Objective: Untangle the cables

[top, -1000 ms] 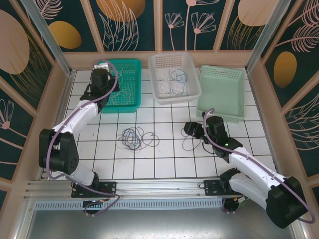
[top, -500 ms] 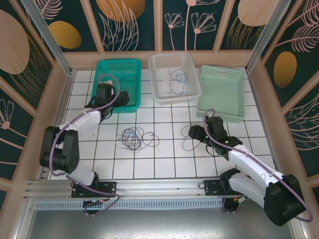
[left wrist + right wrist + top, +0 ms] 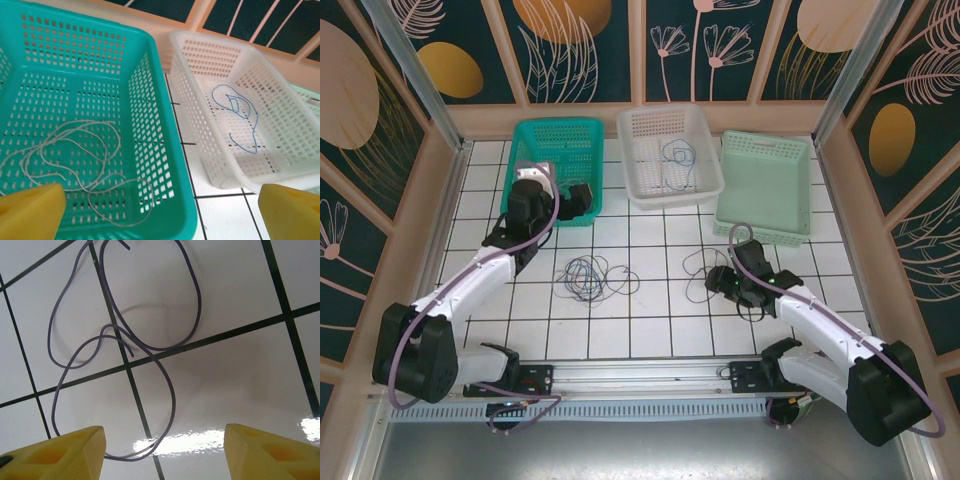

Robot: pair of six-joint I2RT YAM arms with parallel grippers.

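Left gripper (image 3: 160, 212) is wide open and empty at the near rim of the teal basket (image 3: 150, 150), just left of the white basket (image 3: 197, 115). Its yellow pads (image 3: 30, 212) are cut off at the frame corners; a grey-white cable (image 3: 75, 137) lies in the teal one and a blue cable (image 3: 235, 102) in the white one. Right gripper (image 3: 165, 450) is low over the tiles (image 3: 240, 290) in front-right of the white basket, jaws partly apart and gripping nothing, above a loose dark cable (image 3: 198, 305) whose lowest loop runs up to one pad, contact unclear. Main tangle (image 3: 586, 277) sits in front-left of the white basket, strands too thin in the top view to tell apart.
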